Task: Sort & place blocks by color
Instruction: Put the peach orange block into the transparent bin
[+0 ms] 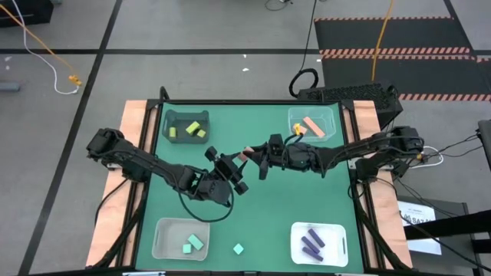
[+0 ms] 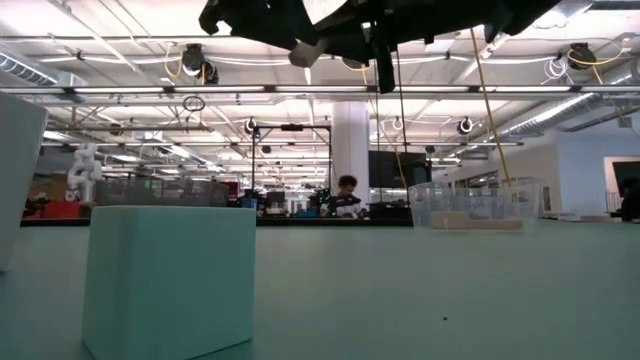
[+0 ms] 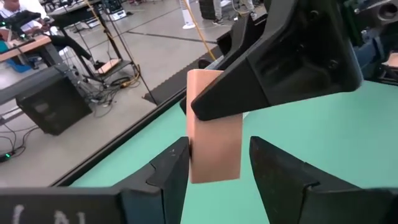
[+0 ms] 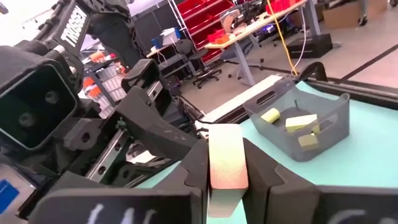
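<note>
So the salmon bar (image 3: 213, 127) sits mid-handover above the table's middle: right gripper (image 4: 227, 165) clamps it, left gripper (image 3: 217, 165) open around it, one finger touching.

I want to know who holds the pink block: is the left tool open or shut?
Open. In the left wrist view the left tool has gaps beside the pink block; the right tool clamps it.

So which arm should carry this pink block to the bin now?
Right. The right gripper is clamped on the salmon block, while the left gripper stands open around it. The clear bin with the salmon bars lies on the right arm's side.
</note>
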Controlling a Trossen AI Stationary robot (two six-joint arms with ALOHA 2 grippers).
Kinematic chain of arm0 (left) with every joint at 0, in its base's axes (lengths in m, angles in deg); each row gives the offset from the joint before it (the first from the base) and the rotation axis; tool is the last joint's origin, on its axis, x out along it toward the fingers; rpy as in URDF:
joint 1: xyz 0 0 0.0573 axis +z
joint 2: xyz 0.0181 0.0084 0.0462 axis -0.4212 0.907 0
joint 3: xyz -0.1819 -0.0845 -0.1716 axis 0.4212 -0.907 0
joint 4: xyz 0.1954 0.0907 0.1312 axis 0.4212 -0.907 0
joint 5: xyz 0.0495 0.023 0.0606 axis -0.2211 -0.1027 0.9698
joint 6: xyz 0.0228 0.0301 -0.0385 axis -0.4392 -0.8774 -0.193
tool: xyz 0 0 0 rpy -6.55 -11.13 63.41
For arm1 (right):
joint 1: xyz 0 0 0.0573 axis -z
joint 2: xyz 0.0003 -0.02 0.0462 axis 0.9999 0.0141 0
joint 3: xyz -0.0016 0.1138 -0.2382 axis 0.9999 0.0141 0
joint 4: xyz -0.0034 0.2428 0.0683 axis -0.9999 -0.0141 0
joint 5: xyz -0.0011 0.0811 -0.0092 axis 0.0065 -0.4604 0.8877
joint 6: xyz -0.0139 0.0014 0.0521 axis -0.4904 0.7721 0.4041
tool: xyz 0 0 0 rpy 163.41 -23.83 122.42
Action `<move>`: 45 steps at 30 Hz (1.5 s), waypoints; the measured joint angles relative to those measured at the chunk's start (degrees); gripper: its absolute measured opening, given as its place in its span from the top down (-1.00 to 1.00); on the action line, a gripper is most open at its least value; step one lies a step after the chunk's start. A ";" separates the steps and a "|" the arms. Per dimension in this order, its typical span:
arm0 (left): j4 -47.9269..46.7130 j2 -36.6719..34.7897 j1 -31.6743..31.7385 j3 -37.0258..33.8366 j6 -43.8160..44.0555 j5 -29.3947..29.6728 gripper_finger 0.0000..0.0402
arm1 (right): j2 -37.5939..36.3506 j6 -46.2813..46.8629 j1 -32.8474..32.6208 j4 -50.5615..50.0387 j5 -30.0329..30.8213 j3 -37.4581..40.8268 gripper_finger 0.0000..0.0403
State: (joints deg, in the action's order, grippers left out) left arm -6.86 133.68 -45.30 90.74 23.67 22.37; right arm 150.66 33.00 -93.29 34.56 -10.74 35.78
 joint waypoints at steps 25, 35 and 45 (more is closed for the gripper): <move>-0.60 -0.06 -2.35 0.00 9.79 -6.92 0.19 | -23.85 -24.22 4.02 -11.21 4.42 0.04 0.81; -0.72 -0.05 -2.36 0.00 11.16 -8.61 0.19 | -24.76 -20.02 6.16 -38.85 12.25 0.04 0.81; -2.80 -0.05 -2.37 -1.59 18.12 -16.14 0.18 | -24.70 -8.27 16.37 -66.23 19.74 0.04 0.81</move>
State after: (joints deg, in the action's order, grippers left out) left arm -9.66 133.64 -47.67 89.15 41.79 6.23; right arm 125.97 24.73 -76.92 -31.67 9.00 35.82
